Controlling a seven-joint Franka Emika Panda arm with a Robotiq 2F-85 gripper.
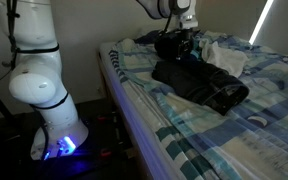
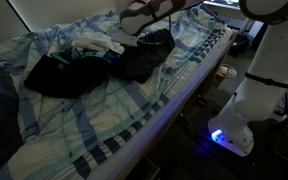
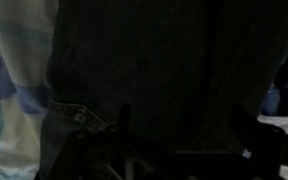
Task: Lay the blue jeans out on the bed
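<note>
Dark denim of the jeans [image 3: 154,60] fills your wrist view; they lie bunched mid-frame on the bed [image 1: 174,140]. Your gripper [image 1: 174,48] hangs spread close over them, so lower and pinch an edge next.

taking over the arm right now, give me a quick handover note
Now: the gripper is open and holds nothing; it is low over the blue jeans, and contact can't be told.
Things: the blue jeans lie bunched in a heap on the bed, next to a white cloth.
Done: nothing is laid out yet.
Left: grip the jeans, then spread both legs flat on the bed.
</note>
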